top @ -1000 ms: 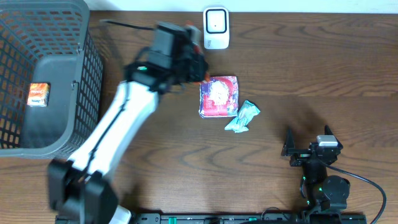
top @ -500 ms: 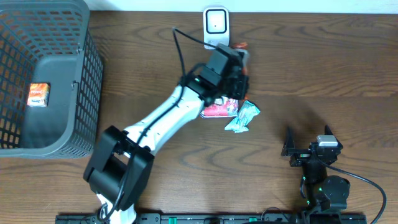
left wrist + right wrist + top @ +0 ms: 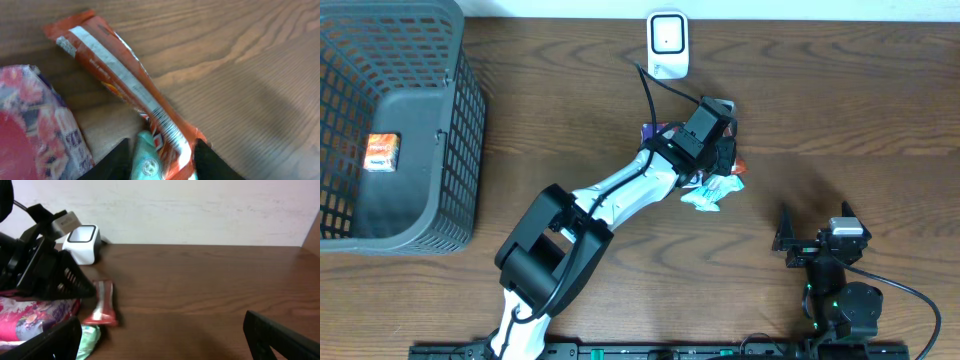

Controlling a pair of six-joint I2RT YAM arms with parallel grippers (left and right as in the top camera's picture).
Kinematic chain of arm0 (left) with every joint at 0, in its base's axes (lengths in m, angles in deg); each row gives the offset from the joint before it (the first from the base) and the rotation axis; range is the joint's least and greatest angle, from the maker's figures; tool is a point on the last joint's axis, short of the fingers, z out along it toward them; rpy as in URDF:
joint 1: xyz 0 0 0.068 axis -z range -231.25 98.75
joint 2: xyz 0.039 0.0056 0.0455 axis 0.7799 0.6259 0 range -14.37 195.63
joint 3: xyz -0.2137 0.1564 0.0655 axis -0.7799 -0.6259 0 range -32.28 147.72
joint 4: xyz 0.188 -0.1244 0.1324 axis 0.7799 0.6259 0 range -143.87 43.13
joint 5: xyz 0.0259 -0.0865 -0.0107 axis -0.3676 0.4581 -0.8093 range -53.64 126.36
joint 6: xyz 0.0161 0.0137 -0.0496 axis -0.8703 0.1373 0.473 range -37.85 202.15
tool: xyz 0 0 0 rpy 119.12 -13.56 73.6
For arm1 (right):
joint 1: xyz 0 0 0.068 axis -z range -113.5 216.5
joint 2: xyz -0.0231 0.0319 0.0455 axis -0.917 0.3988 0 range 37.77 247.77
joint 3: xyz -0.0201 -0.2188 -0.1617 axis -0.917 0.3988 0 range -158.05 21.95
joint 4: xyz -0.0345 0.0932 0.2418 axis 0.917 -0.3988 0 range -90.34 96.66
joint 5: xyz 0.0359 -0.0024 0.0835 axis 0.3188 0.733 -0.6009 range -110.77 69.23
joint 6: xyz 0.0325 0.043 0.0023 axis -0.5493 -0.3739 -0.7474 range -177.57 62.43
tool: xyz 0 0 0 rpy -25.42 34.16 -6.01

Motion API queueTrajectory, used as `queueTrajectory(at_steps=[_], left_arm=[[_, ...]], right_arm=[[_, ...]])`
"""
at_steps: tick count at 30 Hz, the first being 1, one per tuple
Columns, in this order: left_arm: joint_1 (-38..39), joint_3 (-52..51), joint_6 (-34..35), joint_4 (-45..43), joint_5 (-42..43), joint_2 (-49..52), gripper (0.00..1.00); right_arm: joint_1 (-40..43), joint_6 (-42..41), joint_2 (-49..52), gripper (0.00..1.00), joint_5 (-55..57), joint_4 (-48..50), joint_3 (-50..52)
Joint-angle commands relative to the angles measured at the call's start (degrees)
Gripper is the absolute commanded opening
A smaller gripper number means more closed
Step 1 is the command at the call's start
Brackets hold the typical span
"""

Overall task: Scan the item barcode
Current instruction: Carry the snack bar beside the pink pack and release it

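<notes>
Orange snack wrapper (image 3: 130, 85) lies flat on the table, barcode side up, its near end between the left gripper's (image 3: 162, 150) parted fingers. It looks loose, not pinched. A green packet (image 3: 145, 165) and a floral pouch (image 3: 30, 130) crowd it. The scanner (image 3: 667, 42) sits well apart, so it's probably just parked here.

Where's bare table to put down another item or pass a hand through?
Free: the top-right stretch from the scanner to the table edge; the strip between the basket and the left arm; the bottom middle, left of the right arm. Crowded: below the scanner, where the orange bar, green packet and pink packet cluster.
</notes>
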Motion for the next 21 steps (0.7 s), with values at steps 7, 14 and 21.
queueTrajectory(at_steps=[7,14,21], left_arm=[[-1.7,0.2,1.1,-3.7,1.2,-8.0,0.48],[-8.5,0.2,-2.2,-2.9,1.1,-22.1,0.53],[-24.8,0.2,-4.6,-1.4,1.1,-36.5,0.67]], right_arm=[[-0.2,0.4,-0.3,0.99,0.3,0.0,0.2],[-0.2,0.4,-0.3,0.99,0.3,0.0,0.2],[-0.2,0.4,-0.3,0.99,0.3,0.0,0.2]])
